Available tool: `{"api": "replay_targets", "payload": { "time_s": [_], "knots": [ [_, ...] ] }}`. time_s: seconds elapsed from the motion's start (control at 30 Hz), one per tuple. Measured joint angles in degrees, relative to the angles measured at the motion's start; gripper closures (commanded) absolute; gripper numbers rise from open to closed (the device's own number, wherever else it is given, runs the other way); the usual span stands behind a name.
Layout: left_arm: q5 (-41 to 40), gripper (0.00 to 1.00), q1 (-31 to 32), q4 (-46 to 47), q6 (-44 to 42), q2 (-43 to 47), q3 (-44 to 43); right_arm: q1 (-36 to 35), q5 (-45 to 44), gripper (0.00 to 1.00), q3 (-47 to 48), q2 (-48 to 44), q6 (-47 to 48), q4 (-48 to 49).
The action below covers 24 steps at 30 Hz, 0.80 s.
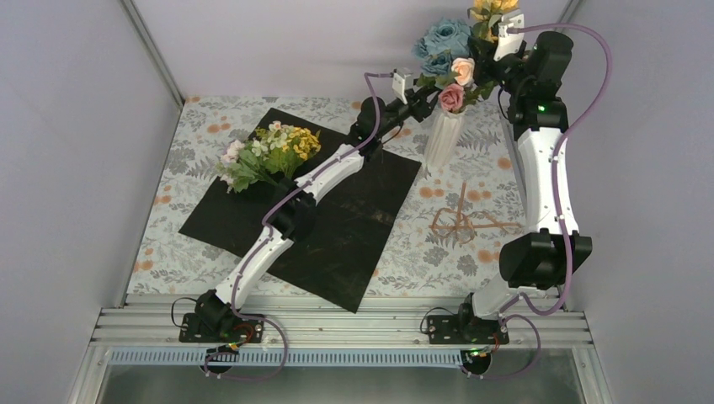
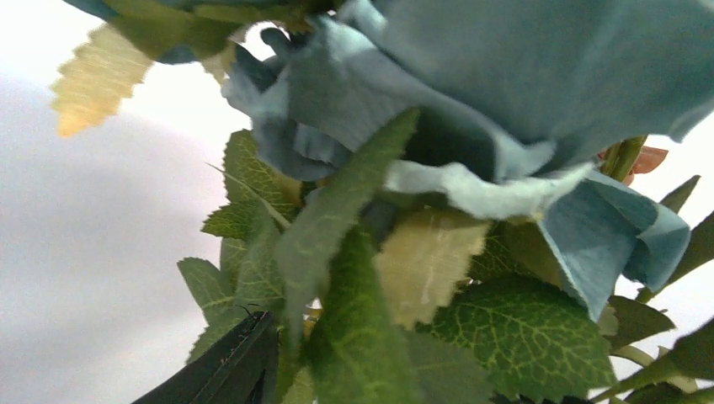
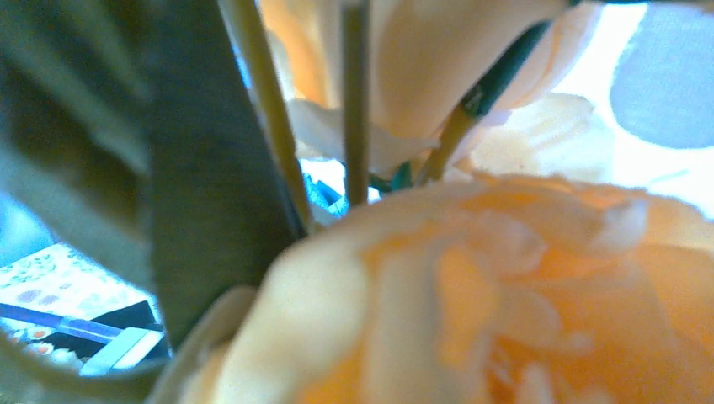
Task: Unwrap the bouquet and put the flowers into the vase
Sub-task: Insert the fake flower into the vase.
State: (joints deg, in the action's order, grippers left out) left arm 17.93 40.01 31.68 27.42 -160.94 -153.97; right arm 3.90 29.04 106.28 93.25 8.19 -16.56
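Flowers point(image 1: 269, 151) with white, lilac and yellow heads are laid on the far left corner of the black sheet point(image 1: 337, 219), which is spread flat on the tablecloth point(image 1: 168, 244). The left gripper point(image 1: 423, 83) is held among leaves beside the vase's rim; whether it is clasped on anything cannot be told. The vase point(image 1: 444, 135) is stood upright just beside the sheet's right corner, with blue, pink and peach blooms point(image 1: 444, 38) seated in it. The right gripper point(image 1: 491, 38) is clenched among yellow heads above the vase.

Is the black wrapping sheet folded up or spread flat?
Spread flat: the black sheet lies open on the tablecloth, a small flower bunch lying across its far-left edge.
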Motion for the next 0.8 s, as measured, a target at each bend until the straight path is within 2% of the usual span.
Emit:
{"api": "replay_targets", "payload": {
  "time_s": [0.23, 0.47, 0.8],
  "knots": [
    [-1.07, 0.49, 1.40, -0.07, -1.07, 0.00, 0.00, 0.02, 3.04, 0.96, 0.02, 0.00, 1.16, 0.00],
    [-3.26, 0.61, 1.86, -0.33, -1.51, 0.00, 0.00, 0.04, 5.09, 0.96, 0.02, -0.02, 1.77, 0.00],
    [-4.04, 0.60, 1.77, 0.07, -1.27, 0.00, 0.00, 0.04, 6.38, 0.96, 0.02, -0.02, 2.43, 0.00]
  ]
}}
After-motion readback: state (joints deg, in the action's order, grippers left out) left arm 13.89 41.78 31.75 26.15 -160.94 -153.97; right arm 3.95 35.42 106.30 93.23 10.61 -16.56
